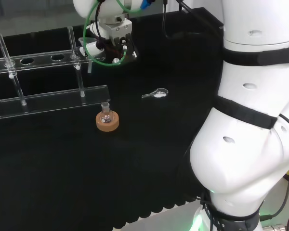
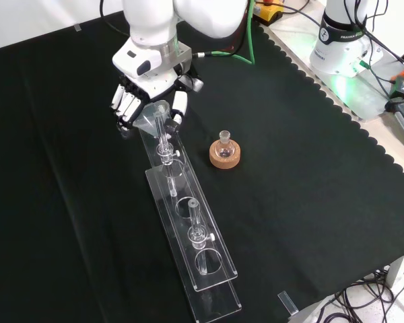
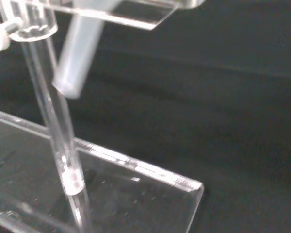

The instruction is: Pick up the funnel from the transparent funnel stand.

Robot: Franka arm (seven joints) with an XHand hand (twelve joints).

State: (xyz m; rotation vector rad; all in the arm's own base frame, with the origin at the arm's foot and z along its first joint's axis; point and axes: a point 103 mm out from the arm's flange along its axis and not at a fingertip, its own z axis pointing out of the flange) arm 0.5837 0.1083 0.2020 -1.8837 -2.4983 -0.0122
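The step in hand looks like the lift: the hand point(image 2: 148, 94) hangs at the far end of the stand point(image 2: 188, 222) in the front view, with the funnel point(image 2: 153, 116) raised off its seat in the end hole of the top rail, its cone up and its stem point(image 3: 77, 58) hanging through the rail, as the wrist view shows. In the front view the fingers point(image 2: 124, 104) point down on the left of the cone and the thumb point(image 2: 178, 106) on its right, so the cone sits between them; they look spread and fairly straight, and whether any of them touches the cone cannot be told. The funnel appears partly lifted. The next move likely calls for raising the cone further straight up so the stem clears the hole without tipping the stand. A flask point(image 2: 224, 142) on a cork ring point(image 2: 225, 156) stands apart, right of the stand
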